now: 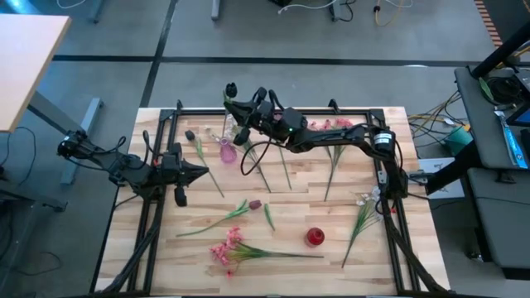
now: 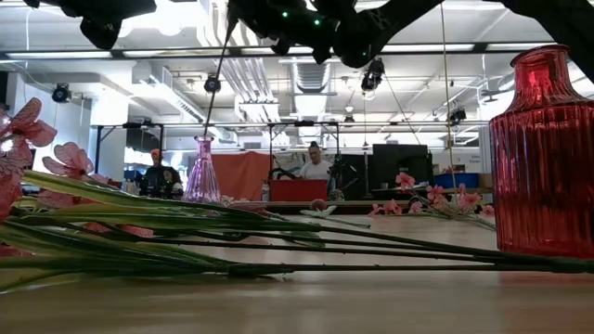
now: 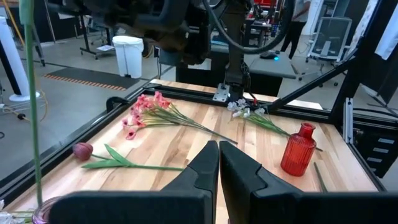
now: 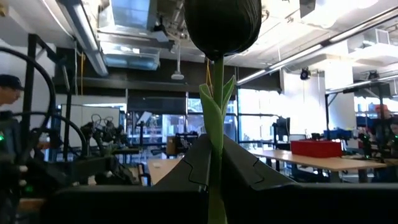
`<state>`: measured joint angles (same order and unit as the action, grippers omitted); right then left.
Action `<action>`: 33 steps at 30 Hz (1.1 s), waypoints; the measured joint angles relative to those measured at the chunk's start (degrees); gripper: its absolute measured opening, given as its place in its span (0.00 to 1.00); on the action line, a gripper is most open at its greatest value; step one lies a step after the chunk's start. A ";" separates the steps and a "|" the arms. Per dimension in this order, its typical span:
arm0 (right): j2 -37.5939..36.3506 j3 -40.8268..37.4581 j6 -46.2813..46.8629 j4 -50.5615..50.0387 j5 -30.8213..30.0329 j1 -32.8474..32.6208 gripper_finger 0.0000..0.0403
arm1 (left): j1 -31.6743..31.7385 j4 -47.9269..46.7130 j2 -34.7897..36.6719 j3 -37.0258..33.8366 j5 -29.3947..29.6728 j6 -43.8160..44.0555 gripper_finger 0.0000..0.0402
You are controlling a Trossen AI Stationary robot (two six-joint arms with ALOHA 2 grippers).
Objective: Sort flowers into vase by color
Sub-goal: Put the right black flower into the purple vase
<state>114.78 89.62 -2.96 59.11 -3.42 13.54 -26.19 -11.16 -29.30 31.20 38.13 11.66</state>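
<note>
Upright tulip (image 4: pixel 222 25) in right tool (image 4: pixel 214 165)

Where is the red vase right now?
In the high view the red vase stands upright near the table's front edge, a bit right of middle. The pink flower spray lies to its left, its stem tip almost reaching the vase.

The whole table (image 1: pixel 273 248) is seen straight down from overhead. From table-top height, a level view is taken across it into the room, with the red vase (image 2: pixel 543 153) very close. That vase (image 3: pixel 298 149) is also caught by the left wrist camera; the right wrist camera faces the room, level.
</note>
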 joint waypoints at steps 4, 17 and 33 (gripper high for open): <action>-0.25 0.00 0.86 -0.08 0.69 -0.09 0.03 | 0.03 -0.01 -0.07 0.00 0.02 0.01 0.00; -0.78 0.00 -0.18 -3.16 0.87 -0.94 0.03 | 0.01 -0.04 -0.09 0.00 0.00 0.28 0.00; -0.76 -0.02 -0.64 -8.64 0.40 -0.92 0.06 | 0.03 -0.04 -1.82 0.00 0.02 0.92 0.00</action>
<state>114.02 89.60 -3.60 50.48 -3.02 12.62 -26.15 -11.20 -31.12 31.20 38.15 12.58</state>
